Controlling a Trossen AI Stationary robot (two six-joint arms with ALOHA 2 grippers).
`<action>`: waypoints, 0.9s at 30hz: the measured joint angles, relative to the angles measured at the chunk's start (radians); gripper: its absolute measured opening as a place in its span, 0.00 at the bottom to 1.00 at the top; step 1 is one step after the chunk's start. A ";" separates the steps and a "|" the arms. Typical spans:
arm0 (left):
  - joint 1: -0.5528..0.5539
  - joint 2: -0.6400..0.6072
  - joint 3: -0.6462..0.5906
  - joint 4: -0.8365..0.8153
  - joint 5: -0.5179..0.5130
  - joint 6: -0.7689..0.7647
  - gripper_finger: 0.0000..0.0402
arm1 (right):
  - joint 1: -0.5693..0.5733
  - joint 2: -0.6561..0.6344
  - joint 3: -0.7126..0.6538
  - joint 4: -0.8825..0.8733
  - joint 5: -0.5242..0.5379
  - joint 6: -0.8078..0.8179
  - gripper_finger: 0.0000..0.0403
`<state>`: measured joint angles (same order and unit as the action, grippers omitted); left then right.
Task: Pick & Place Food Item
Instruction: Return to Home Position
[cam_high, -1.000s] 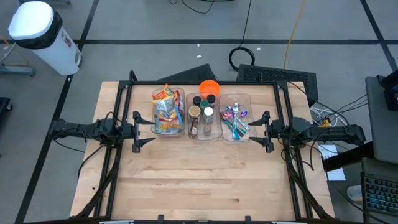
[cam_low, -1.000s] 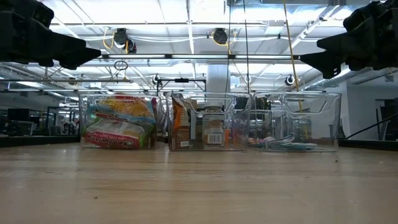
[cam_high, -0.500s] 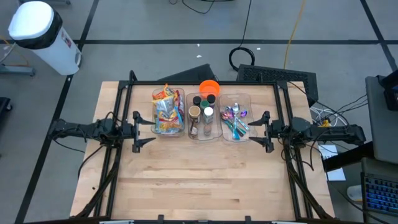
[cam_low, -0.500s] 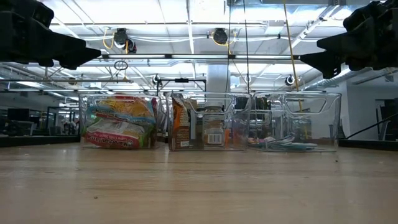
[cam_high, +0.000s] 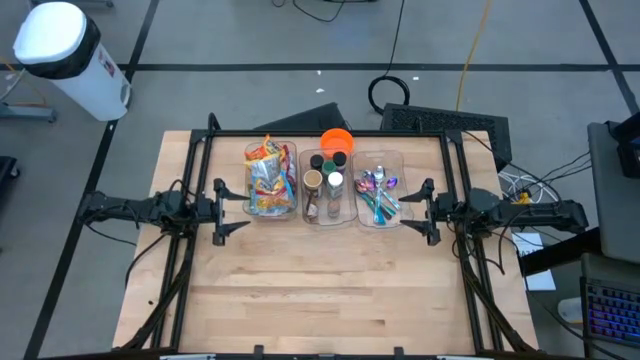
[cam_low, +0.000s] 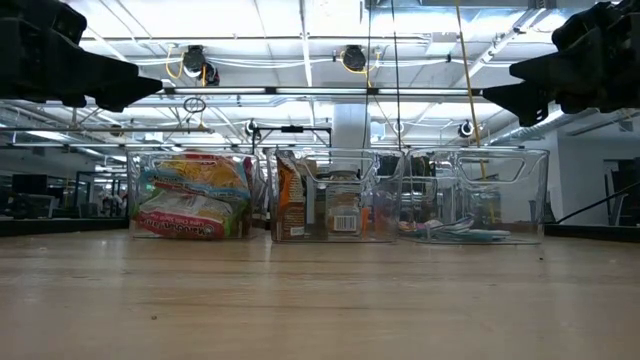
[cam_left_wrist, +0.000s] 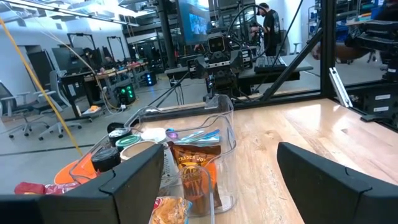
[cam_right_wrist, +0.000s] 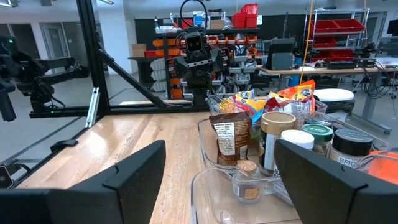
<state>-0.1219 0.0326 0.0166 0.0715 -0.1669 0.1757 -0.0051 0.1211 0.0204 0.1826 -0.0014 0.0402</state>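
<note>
Three clear bins stand in a row at the table's far middle. The left bin holds colourful snack packets. The middle bin holds jars, bottles and a brown pouch. The right bin holds cutlery. My left gripper is open and empty, above the table left of the bins. My right gripper is open and empty, right of the bins. Both hang well above the tabletop.
An orange bowl sits behind the middle bin. A black frame runs around the table's far and side edges. The bare wooden tabletop spreads across the near half.
</note>
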 joint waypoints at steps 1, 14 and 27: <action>0.000 0.000 0.000 0.000 0.000 -0.002 0.78 | 0.000 0.000 0.000 0.000 0.000 0.000 0.73; 0.000 0.000 0.000 0.000 0.000 -0.002 0.81 | 0.000 0.000 0.000 0.000 0.000 0.000 0.73; 0.000 0.000 0.000 0.000 0.000 -0.002 0.81 | 0.000 0.000 0.000 0.000 0.000 0.000 0.73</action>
<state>-0.1219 0.0326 0.0166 0.0715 -0.1669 0.1737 -0.0050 0.1210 0.0204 0.1828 -0.0016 0.0402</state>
